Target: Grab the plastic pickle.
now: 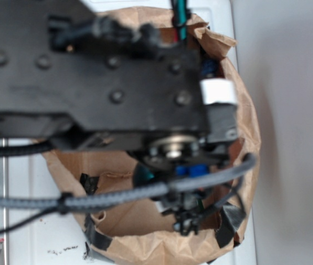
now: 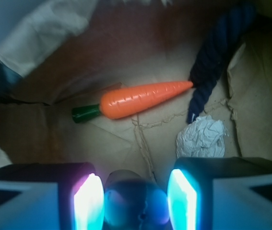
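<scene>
Look at your wrist view first: the gripper [image 2: 135,201] sits low in the frame, its two lit fingers [image 2: 88,203] standing apart with a rounded dark object [image 2: 133,201] between them. That object looks smooth and glossy, tinted blue-green by the finger lights, so it is probably the plastic pickle, though its true colour is hard to judge. You cannot tell whether the fingers are actually pressing on it or only flanking it; small gaps seem to show on each side.

Beyond the fingers you see the creased floor of a brown paper bag [image 2: 140,143]. An orange carrot [image 2: 143,98] lies across it with its green stem pointing left and its tip touching a thick navy rope [image 2: 212,67], which runs up toward the top right corner. A crumpled white paper wad [image 2: 202,136] rests just below the rope's end, near the right finger.

In your exterior view the black arm [image 1: 90,77] fills the upper frame and reaches down into the open paper bag [image 1: 145,243]; the gripper tip there is blurred.
</scene>
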Robot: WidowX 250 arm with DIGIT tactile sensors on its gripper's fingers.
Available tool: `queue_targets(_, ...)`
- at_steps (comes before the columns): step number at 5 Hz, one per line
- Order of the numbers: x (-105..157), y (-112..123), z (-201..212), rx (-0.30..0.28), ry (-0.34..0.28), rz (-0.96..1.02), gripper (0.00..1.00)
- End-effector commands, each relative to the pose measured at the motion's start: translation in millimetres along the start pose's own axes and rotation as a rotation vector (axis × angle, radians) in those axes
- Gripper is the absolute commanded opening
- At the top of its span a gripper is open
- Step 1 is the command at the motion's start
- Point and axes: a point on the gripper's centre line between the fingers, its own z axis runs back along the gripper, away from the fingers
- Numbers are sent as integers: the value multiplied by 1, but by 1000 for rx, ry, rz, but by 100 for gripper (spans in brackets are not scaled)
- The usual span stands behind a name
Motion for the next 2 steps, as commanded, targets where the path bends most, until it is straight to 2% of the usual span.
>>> queue_targets(1,16,18,59,64,-99,11,0)
queue_targets(2,15,27,66,88,-87,9,0)
